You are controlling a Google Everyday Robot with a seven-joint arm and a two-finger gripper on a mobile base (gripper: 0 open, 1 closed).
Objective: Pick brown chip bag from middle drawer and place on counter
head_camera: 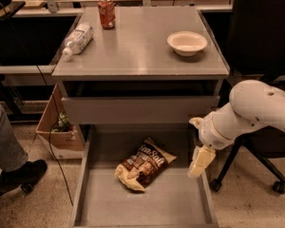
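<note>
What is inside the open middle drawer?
Only the chip bag lies on the drawer floor. The pincer hangs at the drawer's right wall, apart from the bag. The floor under the bag is covered.

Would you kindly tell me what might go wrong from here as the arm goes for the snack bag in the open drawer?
The gripper hangs near the right wall of the wide shallow grey metal drawer; lowering there, it might strike that wall. The dark brown glossy chip bag lies flat, so a grasp might slip. On the grey metal counter, the white bowl is unlikely to get knocked.
</note>
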